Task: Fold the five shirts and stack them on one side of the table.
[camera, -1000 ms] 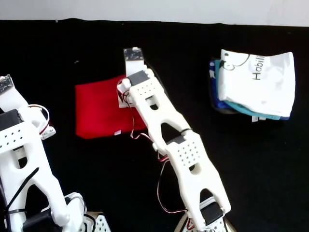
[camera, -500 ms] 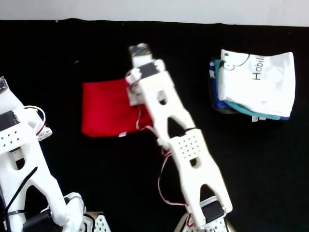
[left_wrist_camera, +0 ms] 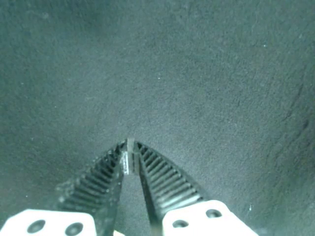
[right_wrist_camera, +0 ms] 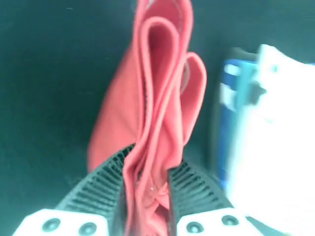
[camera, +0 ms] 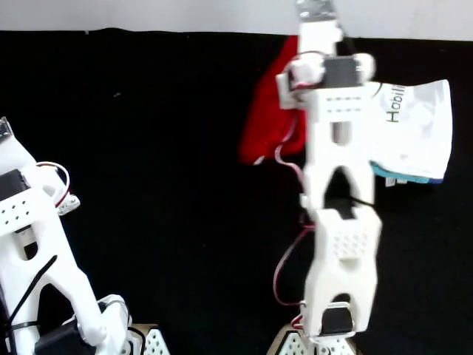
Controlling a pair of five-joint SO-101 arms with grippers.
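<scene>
Right gripper [right_wrist_camera: 147, 164] clamped tight on the folded red shirt [camera: 264, 127], several layers pinched between the jaws. The shirt hangs loose below the grip, up off the black table [camera: 148, 111], just beside the stack of folded shirts [camera: 414, 126] at the far right. The stack has a white shirt on top with teal and blue edges showing under it. Left gripper [left_wrist_camera: 129, 152] is closed on nothing, tips together, over bare table on the left side, well apart from the shirts. Step in hand looks like placing red on the stack, likely the last shirt, since no other loose one is visible. To do it well: carry the red shirt fully over the white top before lowering, not down the stack's side, or the hanging end may catch the edge and shove the pile. Go down slowly so the free end lands first, then lay the rest across so the folds stay flat. Keep the jaws clamped until the cloth rests on the pile, then release and lift straight up so nothing drags. Main risks: it is held by one edge only, so the layers may fan open, and the top shirt may shift if brushed. Line the edges up with the pile.
</scene>
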